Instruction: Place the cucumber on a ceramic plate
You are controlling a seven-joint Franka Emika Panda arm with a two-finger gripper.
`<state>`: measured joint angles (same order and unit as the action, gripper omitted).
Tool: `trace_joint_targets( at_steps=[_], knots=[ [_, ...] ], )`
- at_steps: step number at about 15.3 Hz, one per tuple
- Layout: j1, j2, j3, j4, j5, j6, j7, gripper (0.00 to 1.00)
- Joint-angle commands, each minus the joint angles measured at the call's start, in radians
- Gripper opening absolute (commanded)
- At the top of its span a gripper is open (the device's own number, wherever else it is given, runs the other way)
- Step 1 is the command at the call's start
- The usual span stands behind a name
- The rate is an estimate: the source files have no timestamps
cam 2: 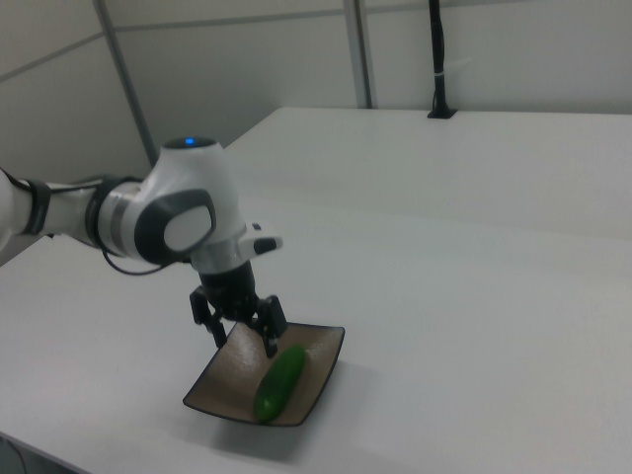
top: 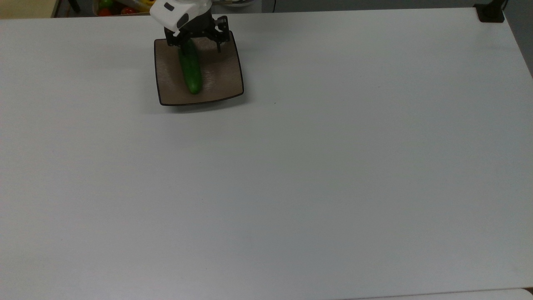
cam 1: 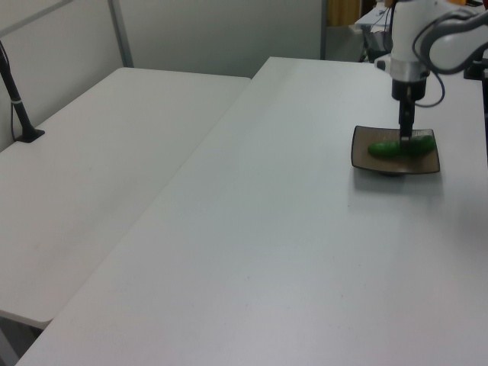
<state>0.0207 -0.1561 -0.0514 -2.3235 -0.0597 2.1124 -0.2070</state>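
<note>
One cucumber lies flat along the ceramic plate, toward the top view's left, so the placing looks done; above its far end the gripper hangs with fingers spread, gripping nothing, apparently to let it settle

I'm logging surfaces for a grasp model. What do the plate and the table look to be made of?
The ceramic plate looks like glazed ceramic: brown, faintly streaked, with a thin dark rim and a light sheen. The table looks like matte white laminate, smooth and even, though the look alone leaves its material open.
</note>
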Motion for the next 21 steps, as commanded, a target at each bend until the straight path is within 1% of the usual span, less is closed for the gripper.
trace_joint_targets(
  at_steps=[1,5,7,9,10,12,14,16,18,20,21],
  knots=[
    [0.007,-0.02,-0.002,0.166,0.004,-0.195,0.021,1.0],
    [0.018,-0.016,0.016,0.338,0.009,-0.302,0.148,1.0],
    [0.018,-0.004,0.062,0.459,0.037,-0.363,0.254,1.0],
    [0.018,0.003,0.074,0.542,0.053,-0.434,0.317,1.0],
    [0.016,0.006,0.088,0.576,0.067,-0.46,0.327,1.0],
    [0.016,0.019,0.093,0.622,0.098,-0.503,0.337,1.0],
    [0.016,0.059,0.096,0.67,0.101,-0.526,0.354,1.0],
    [0.018,0.105,0.099,0.69,0.103,-0.509,0.338,1.0],
    [0.018,0.151,0.094,0.733,0.103,-0.491,0.31,1.0],
    [0.024,0.161,0.085,0.736,0.101,-0.447,0.249,1.0],
    [0.041,0.164,0.081,0.73,0.1,-0.412,0.221,1.0]
  ],
)
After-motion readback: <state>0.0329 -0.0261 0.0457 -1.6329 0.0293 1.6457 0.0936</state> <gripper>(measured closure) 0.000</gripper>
